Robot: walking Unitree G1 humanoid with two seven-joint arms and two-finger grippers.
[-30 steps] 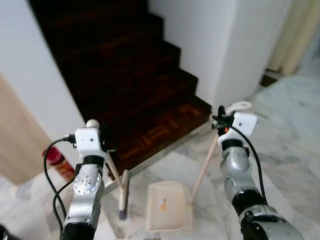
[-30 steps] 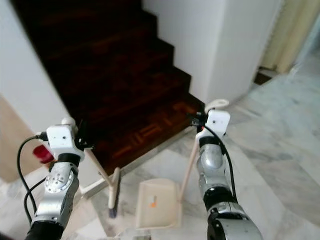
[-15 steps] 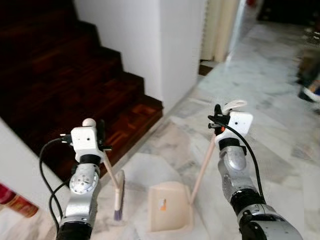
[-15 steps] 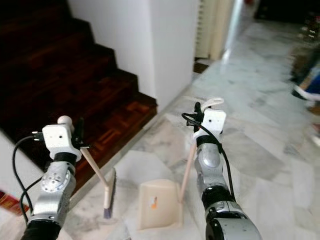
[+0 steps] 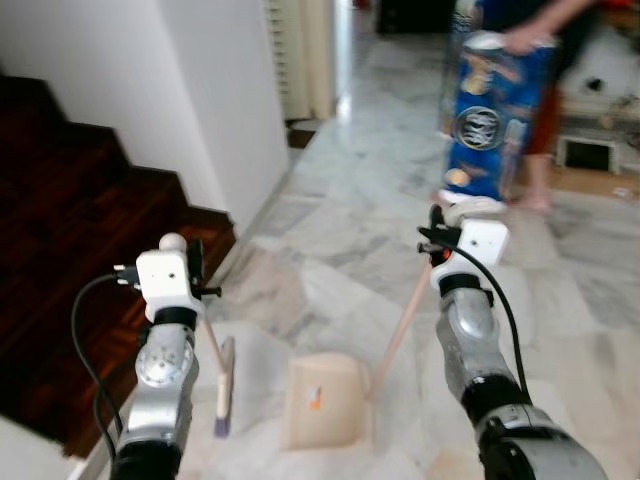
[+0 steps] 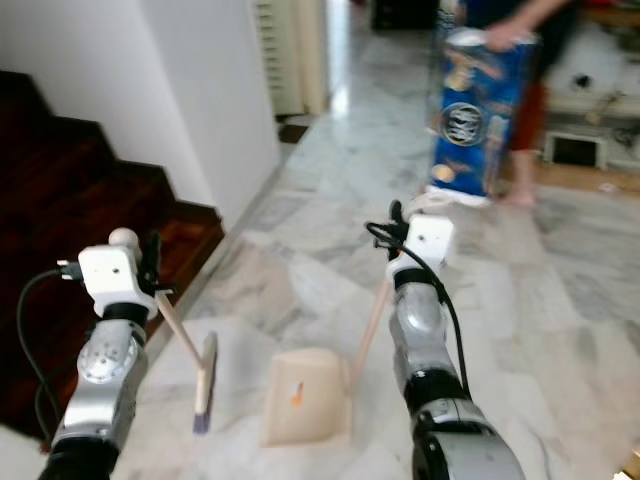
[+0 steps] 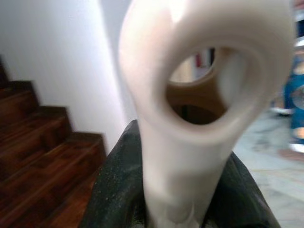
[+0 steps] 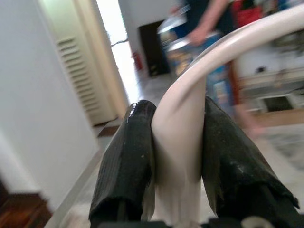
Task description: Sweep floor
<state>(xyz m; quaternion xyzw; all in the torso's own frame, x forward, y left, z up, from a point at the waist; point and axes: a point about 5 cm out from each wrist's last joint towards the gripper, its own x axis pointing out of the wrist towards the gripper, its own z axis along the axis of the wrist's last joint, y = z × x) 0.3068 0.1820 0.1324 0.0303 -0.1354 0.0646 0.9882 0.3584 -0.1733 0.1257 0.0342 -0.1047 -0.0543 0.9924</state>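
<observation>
Right gripper (image 8: 178, 142) first: its two matte black fingers (image 8: 126, 161) are clamped on either side of a smooth cream plastic dustpan handle (image 8: 183, 137), which curves into a loop above them. From the head camera that pale rod (image 5: 400, 325) slants down to a cream dustpan (image 5: 322, 400), a flat rounded scoop sitting on the floor at about 6 o'clock, between the two arms, with a small orange mark on its face.

Over to the left gripper (image 7: 178, 190): dull, speckled black fingers (image 7: 116, 185) pinch the broom handle (image 7: 190, 142), a glossy off-white stalk ending in a thick ring with a round hole. In the head view the stick (image 5: 210, 340) drops at an angle to a narrow broom head (image 5: 222, 385) with dark bristle tips, resting on the floor just beside the dustpan, toward 7 o'clock.

Both arms are silver jointed cylinders topped by white boxy wrist units, each with a black cable looping off it.

The floor (image 5: 340, 250) is polished grey-white marble, veined and shiny. At 9 o'clock, dark glossy wooden stairs (image 5: 70, 250) step upward against a plain white wall (image 5: 210, 90). At 12 o'clock there is a cream louvred door (image 5: 295, 55).

At 1 o'clock a person (image 5: 540, 110), blurred, stands on the marble holding a tall blue printed package (image 5: 490, 115).
</observation>
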